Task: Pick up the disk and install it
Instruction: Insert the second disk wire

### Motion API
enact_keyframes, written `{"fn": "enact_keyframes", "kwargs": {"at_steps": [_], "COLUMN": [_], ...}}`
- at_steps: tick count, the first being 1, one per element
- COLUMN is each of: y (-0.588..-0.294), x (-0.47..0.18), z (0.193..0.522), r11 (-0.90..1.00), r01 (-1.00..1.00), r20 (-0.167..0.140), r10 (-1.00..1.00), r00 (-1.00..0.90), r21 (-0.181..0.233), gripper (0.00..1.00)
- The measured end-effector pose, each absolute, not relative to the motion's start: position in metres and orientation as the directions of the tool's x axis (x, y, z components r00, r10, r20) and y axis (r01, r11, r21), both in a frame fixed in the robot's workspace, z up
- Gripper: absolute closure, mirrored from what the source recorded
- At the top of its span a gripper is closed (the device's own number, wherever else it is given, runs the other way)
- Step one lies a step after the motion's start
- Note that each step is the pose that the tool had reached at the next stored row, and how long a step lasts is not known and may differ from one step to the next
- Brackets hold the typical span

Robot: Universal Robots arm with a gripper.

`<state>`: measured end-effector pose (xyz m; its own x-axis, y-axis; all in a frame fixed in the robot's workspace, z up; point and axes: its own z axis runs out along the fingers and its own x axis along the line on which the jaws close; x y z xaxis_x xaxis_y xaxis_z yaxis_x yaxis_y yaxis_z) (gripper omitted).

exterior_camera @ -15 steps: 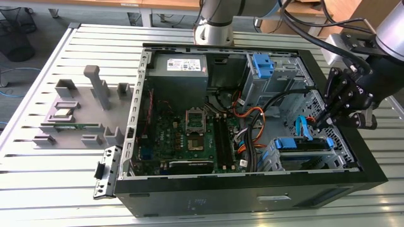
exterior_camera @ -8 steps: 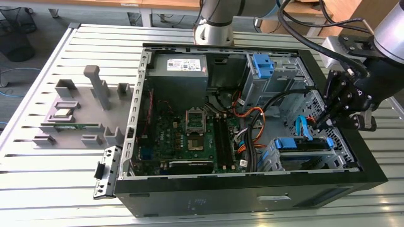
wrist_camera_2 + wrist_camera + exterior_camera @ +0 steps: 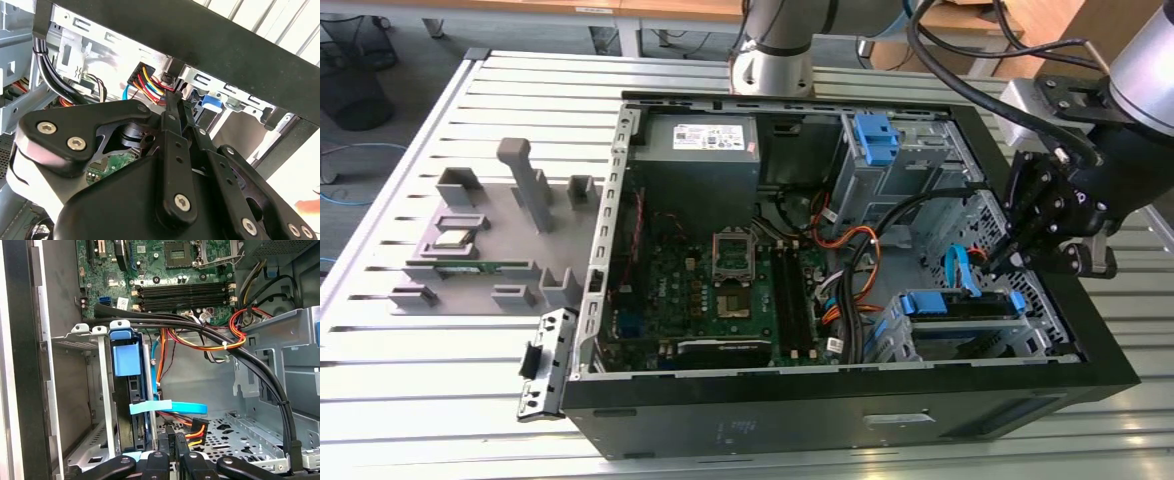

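Disk (image 3: 131,410) seated upright in drive cage (image 3: 961,320), blue bracket showing; gripper (image 3: 1014,262) just above, grip state unclear. Could snag nearby blue cable (image 3: 167,406).

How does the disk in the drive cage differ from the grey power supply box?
The disk wears a blue bracket, slotted in the cage at the exterior view's right; the power supply is a grey box with a white label at the far wall. The disk is much smaller than the power supply. The gripper hangs by the disk, far from the power supply. Both sit inside the open computer case.
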<state>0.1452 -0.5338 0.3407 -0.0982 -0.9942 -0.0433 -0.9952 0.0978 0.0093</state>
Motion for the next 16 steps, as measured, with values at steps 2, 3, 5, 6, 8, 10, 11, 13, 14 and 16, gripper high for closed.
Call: {"fn": "enact_keyframes", "kwargs": {"at_steps": [2,3,5,6,8,10,11,13,14,16], "y": [-0.5339,-0.5339,-0.5339,-0.534,-0.5339,-0.5339,-0.5341,-0.5357,-0.5371,-0.54], "x": [0.1451,0.1451,0.1452,0.1452,0.1452,0.1452,0.1452,0.1452,0.1452,0.144], "z": [0.3407,0.3407,0.3408,0.3414,0.3439,0.3477,0.3485,0.3486,0.3486,0.3487], "r11": [0.079,0.07,0.062,0.061,0.061,0.061,0.06,0.06,0.059,0.057], "r01": [-0.997,-0.998,-0.998,-0.998,-0.998,-0.998,-0.998,-0.998,-0.998,-0.998], "r20": [-0.043,-0.043,-0.043,-0.043,-0.043,-0.044,-0.045,-0.045,-0.044,-0.045], "r10": [-0.996,-0.997,-0.997,-0.997,-0.997,-0.997,-0.997,-0.997,-0.997,-0.997], "r00": [-0.08,-0.07,-0.062,-0.061,-0.061,-0.061,-0.061,-0.06,-0.059,-0.057], "r21": [0.009,0.009,0.009,0.009,0.009,0.009,0.009,0.009,0.009,0.006], "gripper": [0.82,0.82,0.82,0.82,0.82,0.82,0.82,0.82,0.82,0.82]}}
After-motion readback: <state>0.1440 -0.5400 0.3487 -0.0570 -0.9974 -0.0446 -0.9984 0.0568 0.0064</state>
